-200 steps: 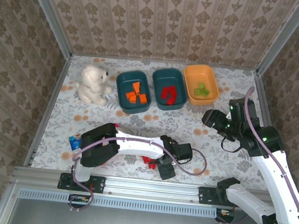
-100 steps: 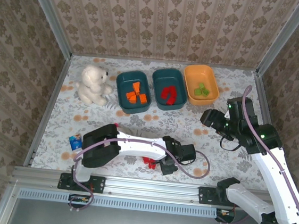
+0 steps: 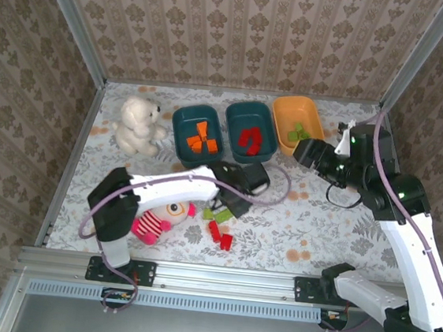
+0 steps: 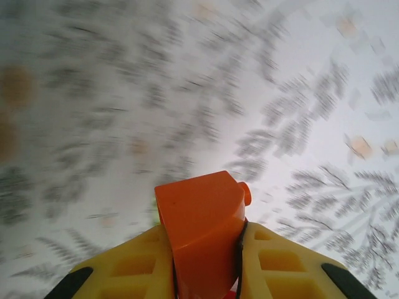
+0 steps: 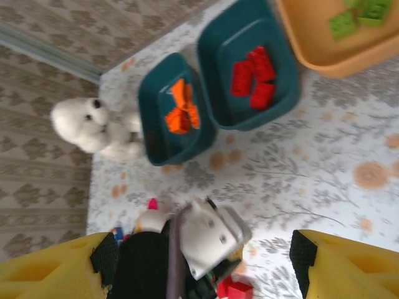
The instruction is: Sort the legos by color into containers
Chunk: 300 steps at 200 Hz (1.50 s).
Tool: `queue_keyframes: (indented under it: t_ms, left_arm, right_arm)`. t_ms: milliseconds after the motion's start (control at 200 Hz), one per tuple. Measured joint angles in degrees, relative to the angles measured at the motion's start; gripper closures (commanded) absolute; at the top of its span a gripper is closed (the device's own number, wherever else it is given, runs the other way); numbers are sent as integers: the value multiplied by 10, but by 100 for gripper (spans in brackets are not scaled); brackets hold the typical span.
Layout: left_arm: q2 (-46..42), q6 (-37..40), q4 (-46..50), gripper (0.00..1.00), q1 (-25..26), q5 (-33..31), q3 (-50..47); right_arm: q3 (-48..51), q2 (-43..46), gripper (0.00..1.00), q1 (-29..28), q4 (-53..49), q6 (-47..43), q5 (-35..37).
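So the left arm [image 3: 164, 185] is stretched out low from its base at the near-left corner toward the middle of the table [image 3: 334, 225]. The left gripper [image 4: 202, 233] is clamped on an orange lego [image 4: 199, 208]. It's a chunky brick with a sloped top and one stud poking out the side, pinched between the yellow fingers [image 4: 134, 268] over the blurry floral table.

The right arm [image 3: 405, 225] is reared up along the right edge. The right gripper [image 5: 196, 243] is spread wide, nothing held, and pointed at the containers.

Three containers are lined up along the far edge:
- a teal bin [image 3: 180, 122] with orange bricks
- a second teal bin [image 3: 235, 116] with red ones
- an orange bin [image 3: 287, 109] with lime green ones

Loose red legos [image 3: 216, 231] and two green legos [image 3: 222, 212] are seen by the near edge, beside a pink striped doll [image 3: 152, 221].
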State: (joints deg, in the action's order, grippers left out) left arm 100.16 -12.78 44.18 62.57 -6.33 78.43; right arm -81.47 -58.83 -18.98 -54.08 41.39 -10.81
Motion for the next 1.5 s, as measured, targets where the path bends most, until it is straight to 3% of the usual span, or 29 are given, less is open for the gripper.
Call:
queue_keyframes:
  t_ms: [260,445,560,920,1075,1500]
  left_arm:
    - [-16,-31,-9,79,-177,2,19]
    - [28,-58,-19,79,-295,1,61]
    - [88,-66,-30,79,-341,1,114]
    - [314,-96,7,82,-396,-42,395]
    - [354,-115,24,81,-405,-61,448]
    - [378,-154,54,53,-410,-39,470]
  right_arm:
    - [-9,-120,24,-14,117,-3,-135]
    - [-12,-169,24,-28,173,-3,-165]
    - [-37,-201,24,-37,189,-6,-170]
    - [-57,-246,24,-43,205,-9,-172]
    - [-57,-249,24,-43,205,-10,-172]
    - [-71,-312,24,-56,143,-62,-167]
